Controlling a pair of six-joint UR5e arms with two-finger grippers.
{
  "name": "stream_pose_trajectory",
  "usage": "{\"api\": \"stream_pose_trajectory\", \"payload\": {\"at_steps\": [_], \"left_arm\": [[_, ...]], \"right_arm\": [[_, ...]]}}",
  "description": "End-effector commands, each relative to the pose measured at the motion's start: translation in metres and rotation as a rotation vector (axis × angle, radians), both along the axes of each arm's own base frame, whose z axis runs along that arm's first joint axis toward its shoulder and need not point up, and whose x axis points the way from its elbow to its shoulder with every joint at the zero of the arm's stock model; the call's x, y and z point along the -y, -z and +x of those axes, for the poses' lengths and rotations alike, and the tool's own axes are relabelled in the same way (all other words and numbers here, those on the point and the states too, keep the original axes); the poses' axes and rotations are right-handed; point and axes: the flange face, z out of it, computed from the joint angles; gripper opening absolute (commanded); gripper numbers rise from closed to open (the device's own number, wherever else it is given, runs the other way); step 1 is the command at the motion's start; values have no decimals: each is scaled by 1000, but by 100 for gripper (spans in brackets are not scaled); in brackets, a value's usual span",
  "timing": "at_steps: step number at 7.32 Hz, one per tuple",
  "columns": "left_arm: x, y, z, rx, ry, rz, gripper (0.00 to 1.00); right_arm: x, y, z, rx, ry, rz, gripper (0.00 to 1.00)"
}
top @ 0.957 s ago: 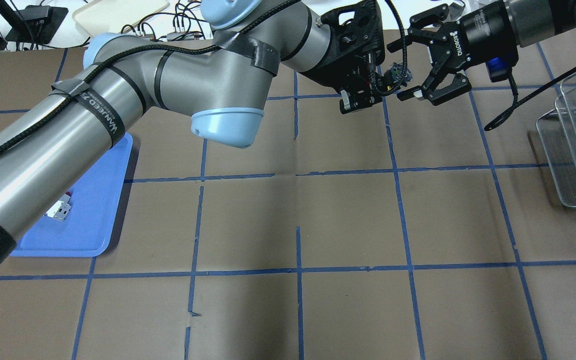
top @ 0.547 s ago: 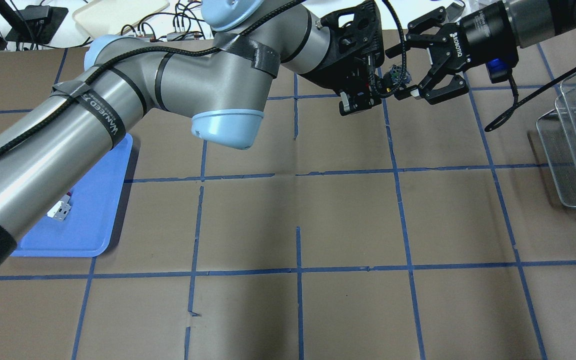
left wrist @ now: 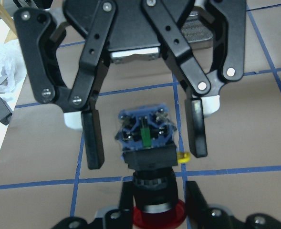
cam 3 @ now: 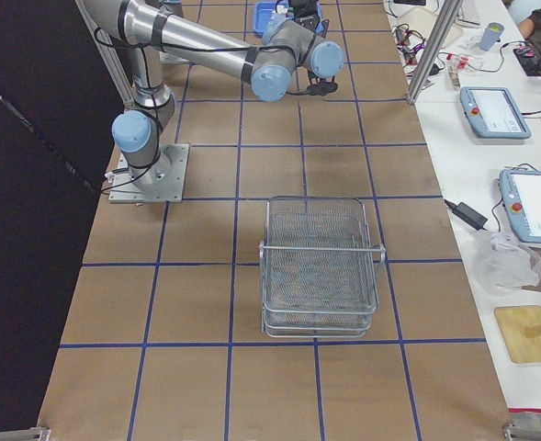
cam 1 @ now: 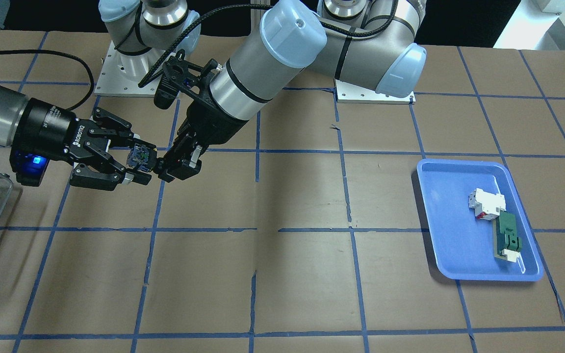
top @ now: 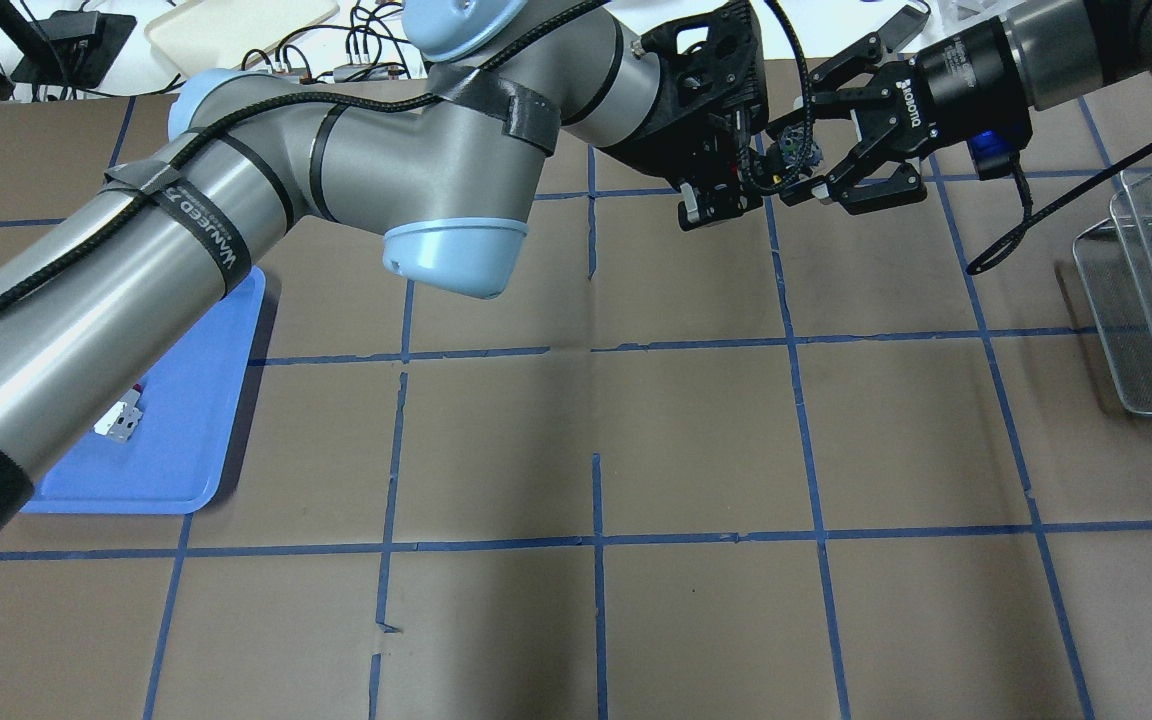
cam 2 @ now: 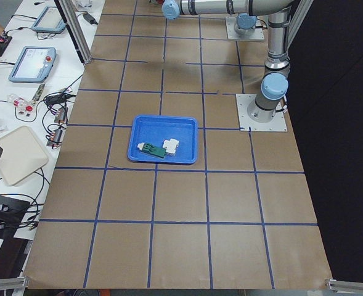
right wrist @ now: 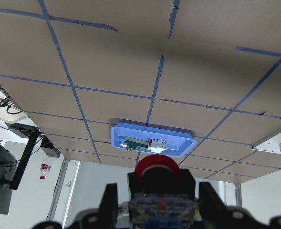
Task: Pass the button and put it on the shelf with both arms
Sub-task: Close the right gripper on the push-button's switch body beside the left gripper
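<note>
The button point(left wrist: 147, 138), red cap, black body, bluish clear contact block, is held in the air by my left gripper point(left wrist: 159, 205), which is shut on its body near the red cap. It also shows in the front-facing view point(cam 1: 138, 157) and the overhead view point(top: 791, 150). My right gripper point(left wrist: 145, 136) is open, its fingers point(left wrist: 92, 143) on either side of the contact block with gaps. In the right wrist view the contact block sits between my right gripper's fingers. The shelf point(cam 3: 321, 257) stands at the table's right end point(top: 1146, 300).
A blue tray point(cam 1: 439, 220) on the robot's left holds a white-and-red breaker block point(cam 1: 486, 203) and a flat green-and-white part point(cam 1: 508, 238). The table is brown paper with blue tape lines. Cables and devices lie beyond the far edge.
My right gripper has begun to close, and its open fingers now straddle the button's contact block. The left arm has stayed still with the button.
</note>
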Motion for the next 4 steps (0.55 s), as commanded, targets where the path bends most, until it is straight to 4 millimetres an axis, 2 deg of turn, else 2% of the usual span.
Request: {"api": "stream_pose_trajectory", "payload": {"at_steps": [1, 2, 4], "left_arm": [[1, 0, 0, 1, -1, -1, 0], [1, 0, 0, 2, -2, -2, 0], [1, -1, 0, 3, -3, -4, 0]], "right_arm": [[1, -4, 0, 3, 3, -9, 54], [1, -4, 0, 3, 3, -9, 47], [-4, -8, 1, 0, 0, -20, 15]]}}
